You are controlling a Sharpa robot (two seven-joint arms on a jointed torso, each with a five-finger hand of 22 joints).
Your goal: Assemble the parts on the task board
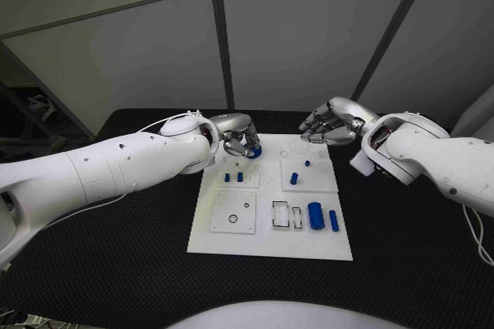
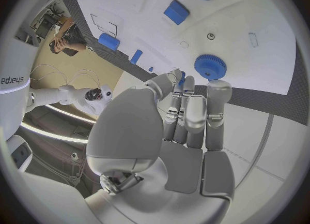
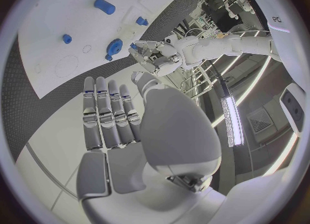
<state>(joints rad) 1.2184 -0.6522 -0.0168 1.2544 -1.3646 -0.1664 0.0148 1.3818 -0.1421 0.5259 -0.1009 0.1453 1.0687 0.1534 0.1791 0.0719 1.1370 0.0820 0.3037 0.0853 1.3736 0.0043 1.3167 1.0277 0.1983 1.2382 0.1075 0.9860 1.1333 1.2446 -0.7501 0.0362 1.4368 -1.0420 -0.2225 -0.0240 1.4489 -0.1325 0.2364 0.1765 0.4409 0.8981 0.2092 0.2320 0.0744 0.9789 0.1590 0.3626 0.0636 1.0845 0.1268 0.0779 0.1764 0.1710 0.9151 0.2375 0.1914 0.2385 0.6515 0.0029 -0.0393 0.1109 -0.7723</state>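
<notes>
Board: flat white plastic task board (image 1: 270, 245), matte.
Gear: ridged round blue gear (image 2: 210, 66).
Left hand (image 1: 239, 142): grasping small blue part.
Right hand (image 1: 328, 127): released, fingers straight.

One white rectangular task board (image 1: 270, 252) lies on the black table (image 1: 103, 272). On it I count one round blue toothed gear (image 2: 210, 66) at the far left corner. Two short blue pegs (image 1: 233, 177) stand side by side on the left, and two blue pegs stand on the right. Nearer the front lie one thick blue cylinder (image 1: 316, 216) and one thin blue rod (image 1: 333, 220). That makes seven blue parts. Two white arms reach in, each with one silver hand: left (image 1: 239, 140) and right (image 1: 325, 127).
</notes>
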